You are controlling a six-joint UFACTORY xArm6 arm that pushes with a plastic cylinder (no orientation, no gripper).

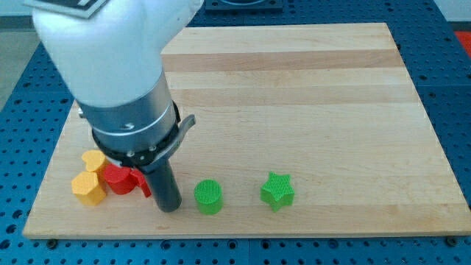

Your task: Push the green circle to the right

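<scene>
The green circle [208, 196] sits near the board's bottom edge, left of centre. My tip [170, 208] stands just to the view's left of it, with a small gap between them. A green star [277, 191] lies further to the view's right on the same line. The rod hangs from the big white and grey arm [125, 88] that covers the view's upper left.
Red blocks [121, 179] lie just left of the rod, partly hidden by it. A yellow heart [93, 161] and a yellow hexagon [88, 188] lie at the far left. The wooden board [309, 96] rests on a blue perforated table [452, 81].
</scene>
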